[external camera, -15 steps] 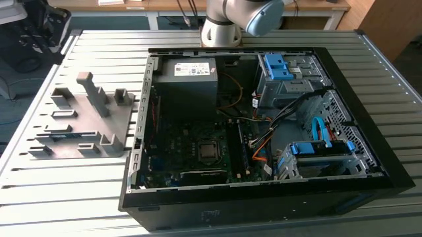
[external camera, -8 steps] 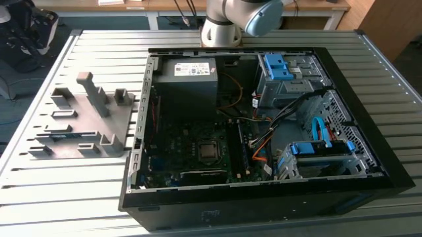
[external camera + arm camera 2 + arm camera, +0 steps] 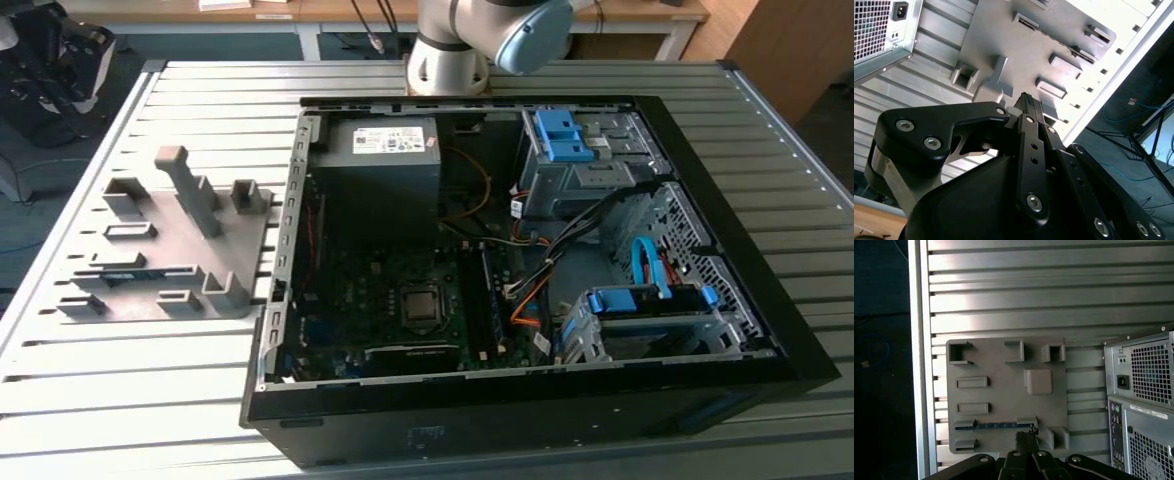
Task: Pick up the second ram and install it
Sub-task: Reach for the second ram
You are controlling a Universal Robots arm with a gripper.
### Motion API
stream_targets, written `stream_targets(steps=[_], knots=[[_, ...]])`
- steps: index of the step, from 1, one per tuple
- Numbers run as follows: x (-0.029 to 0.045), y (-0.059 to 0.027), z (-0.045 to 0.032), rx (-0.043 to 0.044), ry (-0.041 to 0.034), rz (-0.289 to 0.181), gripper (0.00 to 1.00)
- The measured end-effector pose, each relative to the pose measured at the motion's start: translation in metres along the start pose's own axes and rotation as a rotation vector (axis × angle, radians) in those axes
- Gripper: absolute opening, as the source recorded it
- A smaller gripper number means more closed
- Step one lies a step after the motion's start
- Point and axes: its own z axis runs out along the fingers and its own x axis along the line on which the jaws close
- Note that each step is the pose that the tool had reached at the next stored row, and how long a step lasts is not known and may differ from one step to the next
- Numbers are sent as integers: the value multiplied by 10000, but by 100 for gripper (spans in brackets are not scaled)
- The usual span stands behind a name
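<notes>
Resting place of ram (image 3: 994, 425): standing on its long edge in a slot of the grey fixture (image 3: 1004, 400), between two small blocks (image 3: 1026, 421); in the first wrist view it shows as a thin dark-blue line.
Ram's row: along one edge of the fixture, with two shorter slots in the rows beside it.
Fixture: flat grey plate with raised blocks, several slots and one tall post (image 3: 187, 190); it lies flat on the worktop (image 3: 534, 80), to the exterior view's left of the case (image 3: 534, 400) and just beside it.
End effector (image 3: 1026, 437) (image 3: 1026, 100): fingers pressed together, with nothing between them; in both wrist views it hangs above the fixture.
End effector to ram: in the first wrist view the tip lies near the ram's end on the case side; I cannot tell whether they touch.
Case: black, open, lying on its side; inside are the motherboard (image 3: 387, 290), a grey power supply (image 3: 380, 160), blue brackets (image 3: 554, 135) and cables (image 3: 574, 235).
Arm (image 3: 467, 35): its base stands on the worktop behind the case in the exterior view.
Worktop: ribbed metal slats.
</notes>
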Motion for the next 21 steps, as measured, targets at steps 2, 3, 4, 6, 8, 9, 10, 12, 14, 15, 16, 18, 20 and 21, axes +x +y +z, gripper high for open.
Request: stream_targets(steps=[2,3,4,6,8,9,10,12,14,15,16,18,20,21], knots=[[1,-1,1,-1,-2,1,10],[4,-6,2,-2,-2,1,10],[7,-9,2,-1,-2,1,10],[12,-20,8,-1,-1,0,10],[19,-29,19,-2,-2,0,10],[21,-34,26,-1,-1,0,10],[24,-37,36,-2,-2,0,10],[29,-41,57,0,0,0,10],[34,-46,77,-1,-1,1,10],[36,-48,84,0,-1,0,10],[39,-51,90,0,1,0,10],[44,-57,103,-1,-1,0,10],[49,-61,115,-1,-2,0,10],[52,-64,120,0,0,0,10]])
